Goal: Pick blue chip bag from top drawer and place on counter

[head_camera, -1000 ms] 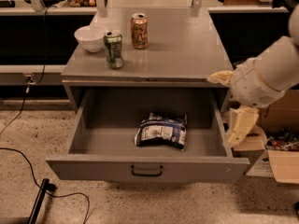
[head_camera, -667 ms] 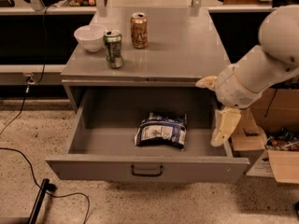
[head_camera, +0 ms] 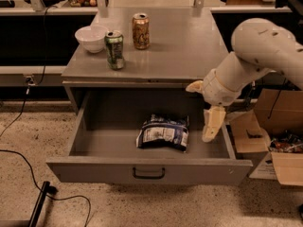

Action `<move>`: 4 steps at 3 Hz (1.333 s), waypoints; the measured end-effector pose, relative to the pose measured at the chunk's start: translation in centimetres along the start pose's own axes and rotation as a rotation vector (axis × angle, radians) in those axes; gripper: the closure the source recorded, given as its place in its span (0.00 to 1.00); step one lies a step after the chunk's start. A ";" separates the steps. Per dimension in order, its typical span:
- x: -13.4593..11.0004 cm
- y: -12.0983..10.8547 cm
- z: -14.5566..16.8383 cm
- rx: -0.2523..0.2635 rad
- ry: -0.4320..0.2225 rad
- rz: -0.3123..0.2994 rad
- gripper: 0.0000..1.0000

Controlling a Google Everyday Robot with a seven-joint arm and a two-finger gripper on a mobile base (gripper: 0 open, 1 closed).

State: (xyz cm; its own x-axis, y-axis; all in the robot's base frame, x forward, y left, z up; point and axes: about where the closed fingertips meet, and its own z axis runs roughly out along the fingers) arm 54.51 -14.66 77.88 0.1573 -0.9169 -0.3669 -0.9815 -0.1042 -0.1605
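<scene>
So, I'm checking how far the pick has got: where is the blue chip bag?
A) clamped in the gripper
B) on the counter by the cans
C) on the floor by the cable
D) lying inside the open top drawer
D: the blue chip bag lies flat in the open top drawer, and the gripper hangs open just to its right, not touching it.

No legible txt; gripper [head_camera: 199, 111] over top drawer [head_camera: 94, 170], right side.
</scene>
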 end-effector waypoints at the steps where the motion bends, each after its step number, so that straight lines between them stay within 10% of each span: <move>1: 0.3 -1.2 3.4 -0.025 0.001 0.006 0.00; 4: -0.5 -2.4 9.7 0.085 0.010 0.034 0.00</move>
State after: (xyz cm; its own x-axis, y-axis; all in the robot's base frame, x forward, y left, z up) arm 57.83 -10.19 69.53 0.1227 -0.9230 -0.3646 -0.9735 -0.0405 -0.2251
